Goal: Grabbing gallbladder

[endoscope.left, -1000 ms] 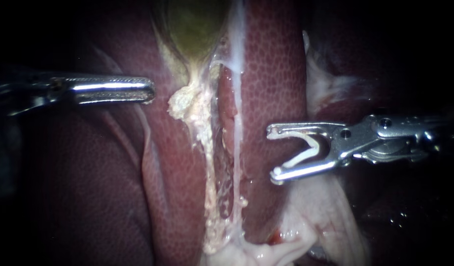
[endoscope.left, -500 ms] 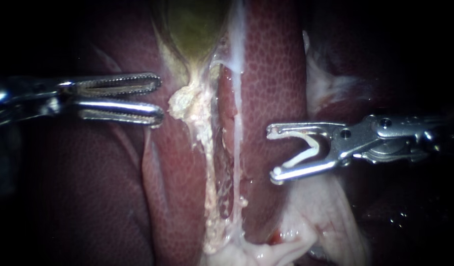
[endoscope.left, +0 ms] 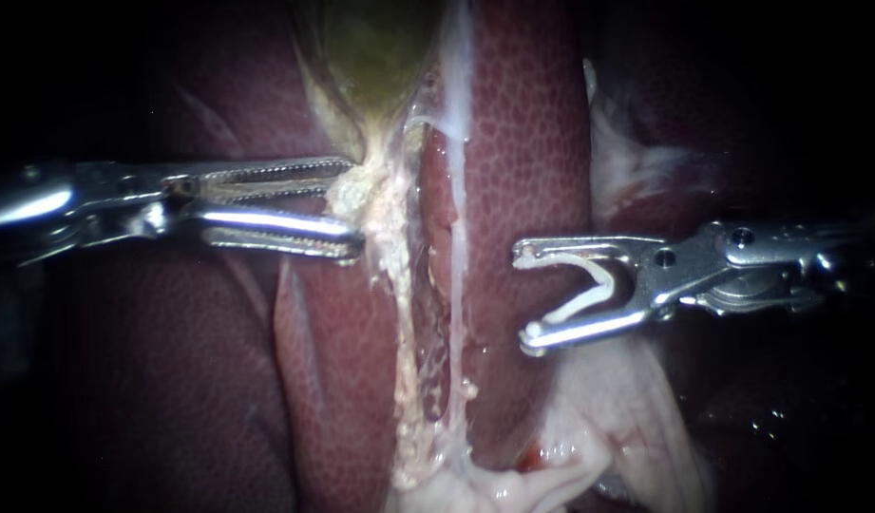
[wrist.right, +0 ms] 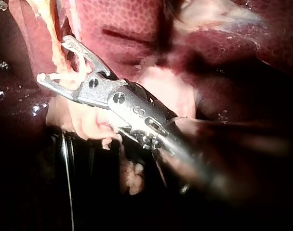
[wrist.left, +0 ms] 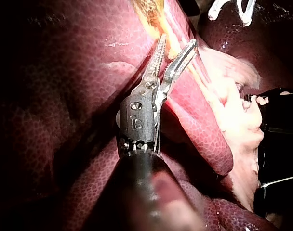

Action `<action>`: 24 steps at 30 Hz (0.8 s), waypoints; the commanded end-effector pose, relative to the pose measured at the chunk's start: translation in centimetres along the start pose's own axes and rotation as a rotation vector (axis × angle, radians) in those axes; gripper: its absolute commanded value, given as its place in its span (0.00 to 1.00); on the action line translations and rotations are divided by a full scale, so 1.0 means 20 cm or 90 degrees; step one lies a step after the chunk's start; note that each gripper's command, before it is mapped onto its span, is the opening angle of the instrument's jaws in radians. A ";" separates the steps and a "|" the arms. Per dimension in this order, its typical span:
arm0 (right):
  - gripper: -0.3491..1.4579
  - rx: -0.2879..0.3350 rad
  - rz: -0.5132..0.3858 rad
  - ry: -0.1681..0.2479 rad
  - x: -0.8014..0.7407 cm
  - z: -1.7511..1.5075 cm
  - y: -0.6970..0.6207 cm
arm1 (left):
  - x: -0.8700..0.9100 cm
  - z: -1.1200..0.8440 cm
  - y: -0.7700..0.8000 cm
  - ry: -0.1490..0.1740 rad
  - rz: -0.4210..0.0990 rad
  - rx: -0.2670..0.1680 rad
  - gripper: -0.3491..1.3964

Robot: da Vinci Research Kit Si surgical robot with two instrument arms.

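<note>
The claw of the left instrument [endoscope.left: 353, 207] stands spread, with a clear gap between its two toothed halves. Their tips reach the edge of a pale, crumbly clump [endoscope.left: 372, 201], which lies right at the mouth of the claw; whether either tip presses into it I cannot tell. The left wrist view shows the same thing: the claw is parted, with yellowish tissue just ahead between the tips. The clump hangs at the narrow lower end of the gallbladder [endoscope.left: 375, 47], the olive-green body at the top middle of the endoscope view, set between lobes of the dark red liver [endoscope.left: 527, 142]. From the clump a ragged pale strand [endoscope.left: 404, 361] runs down the groove in the liver. Well apart, across that groove, the claw of the right instrument [endoscope.left: 524, 296] is also held wide, yet both its halves bear on a white clip [endoscope.left: 580, 304] seated between them. It sits over the liver, just above a patch of pale fatty tissue [endoscope.left: 613, 408].
</note>
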 end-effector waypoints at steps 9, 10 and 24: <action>0.52 0.000 0.000 0.000 0.000 0.000 0.000 | 0.004 0.005 0.001 -0.001 -0.029 -0.004 0.32; 0.52 0.000 0.000 0.000 0.000 0.000 0.000 | 0.004 0.005 0.001 -0.001 -0.033 -0.004 0.28; 0.52 0.000 0.000 0.000 0.000 0.000 0.000 | 0.010 0.002 0.003 0.031 -0.053 -0.005 0.00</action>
